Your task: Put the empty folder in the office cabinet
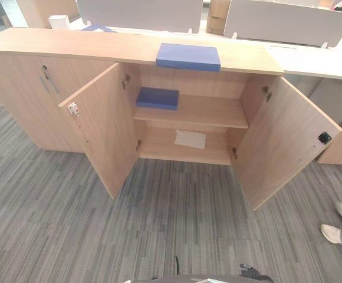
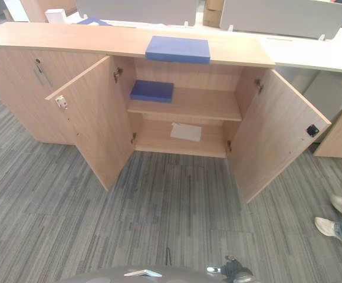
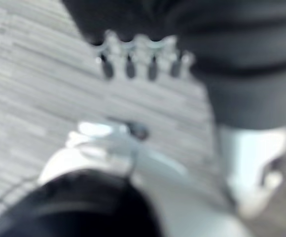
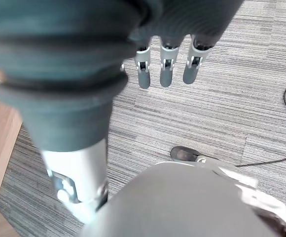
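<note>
A blue folder (image 1: 188, 56) lies flat on top of the wooden cabinet (image 1: 71, 44), right above the open compartment. A second blue folder (image 1: 157, 98) lies on the left part of the upper shelf (image 1: 206, 112) inside. Both cabinet doors, the left door (image 1: 103, 132) and the right door (image 1: 286, 138), stand wide open. My left hand (image 3: 130, 61) hangs over the carpet with straight fingers and holds nothing. My right hand (image 4: 166, 71) also hangs low over the carpet, fingers straight and empty. Both hands are far from the folders.
A white sheet of paper (image 1: 190, 139) lies on the lower shelf. A closed cabinet section with metal handles (image 1: 46, 78) stands to the left. A person's shoe (image 1: 334, 234) is on the carpet at the right. Grey desk partitions (image 1: 283, 20) rise behind the cabinet.
</note>
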